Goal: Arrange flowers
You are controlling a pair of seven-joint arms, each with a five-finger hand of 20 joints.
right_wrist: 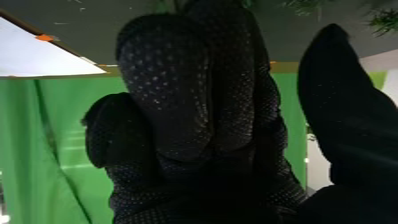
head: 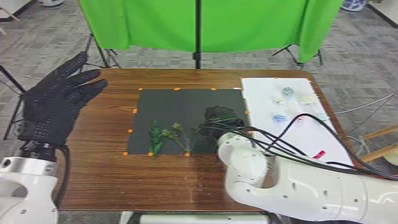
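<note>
A green cloth [head: 266, 26] hangs beyond the far edge of the brown wooden counter [head: 169, 186], with an upright black pole [head: 198, 35] before its folds. Grey, streaky flooring [head: 357, 52] spreads around the counter. To its right, pale wooden bars [head: 382, 132] look like part of a chair, perhaps.

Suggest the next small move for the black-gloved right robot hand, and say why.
Perhaps open the right robot hand to let go of its sprig: the hand is low over the counter, and leafy green sprigs lie close by on the dark grey mat.
</note>
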